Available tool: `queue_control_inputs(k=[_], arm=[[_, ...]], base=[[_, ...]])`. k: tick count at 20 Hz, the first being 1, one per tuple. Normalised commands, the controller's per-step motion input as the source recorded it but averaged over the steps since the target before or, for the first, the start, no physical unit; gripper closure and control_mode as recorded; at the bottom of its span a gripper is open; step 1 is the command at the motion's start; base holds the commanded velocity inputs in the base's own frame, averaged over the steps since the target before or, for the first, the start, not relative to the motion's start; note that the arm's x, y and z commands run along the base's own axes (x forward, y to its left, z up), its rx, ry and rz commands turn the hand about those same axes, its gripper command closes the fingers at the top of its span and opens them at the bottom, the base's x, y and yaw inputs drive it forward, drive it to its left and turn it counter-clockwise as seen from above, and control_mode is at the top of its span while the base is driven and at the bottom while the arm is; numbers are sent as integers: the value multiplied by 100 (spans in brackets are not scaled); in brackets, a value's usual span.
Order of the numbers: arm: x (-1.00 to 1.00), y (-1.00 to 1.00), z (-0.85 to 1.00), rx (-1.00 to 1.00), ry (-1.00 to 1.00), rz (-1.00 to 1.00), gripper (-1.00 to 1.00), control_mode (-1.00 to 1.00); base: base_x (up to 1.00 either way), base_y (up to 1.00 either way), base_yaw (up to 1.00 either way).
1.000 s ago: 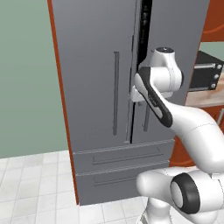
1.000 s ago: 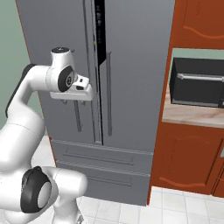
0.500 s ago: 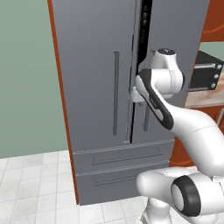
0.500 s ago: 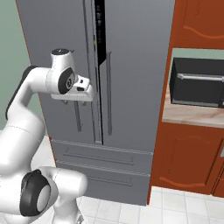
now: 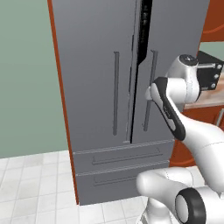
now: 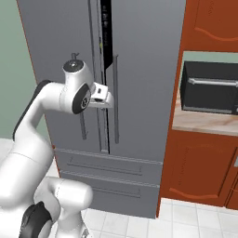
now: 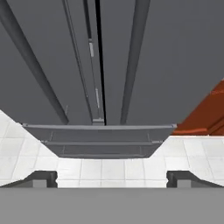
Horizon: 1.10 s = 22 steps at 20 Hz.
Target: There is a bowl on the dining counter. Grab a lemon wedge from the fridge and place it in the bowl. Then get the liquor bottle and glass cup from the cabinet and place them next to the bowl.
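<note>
The grey two-door fridge (image 5: 92,78) (image 6: 144,60) (image 7: 179,61) stands straight ahead, its doors together with a dark seam between them. My gripper (image 6: 105,97) (image 7: 111,177) is open, with nothing between its fingertips (image 7: 43,176). It hovers just in front of the seam at mid-door height, between the left handle (image 7: 35,65) and the right handle (image 6: 116,97) (image 7: 131,61), touching neither. In the left base view my arm hides the hand beside the right handle (image 5: 150,87). The bowl, lemon wedge, liquor bottle and glass cup are out of view.
Two fridge drawers (image 5: 118,164) (image 6: 107,172) sit below the doors. To the right a black microwave (image 6: 209,88) (image 5: 209,74) rests on a counter (image 6: 204,123), with reddish-brown cabinet doors (image 6: 200,172) above and below. The tiled floor (image 5: 30,188) lies at the left.
My hand has shifted right toward the fridge's centre seam, and the elbow has swung right with it. The jaws stay open and the fridge doors are unchanged.
</note>
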Motion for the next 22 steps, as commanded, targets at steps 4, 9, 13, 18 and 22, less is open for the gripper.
queue_control_inputs(k=[4,9,13,18,22], arm=[[25,-36,0,0,-17,-5,-100,-100],[52,-22,0,0,-5,-6,-100,-100],[56,-16,0,0,0,-4,-100,-100],[28,-4,0,0,-4,-1,-100,-100],[0,0,0,4,-11,0,-100,-100]], base=[[0,0,0],[0,0,0],[0,0,0],[0,0,0],[0,0,0]])
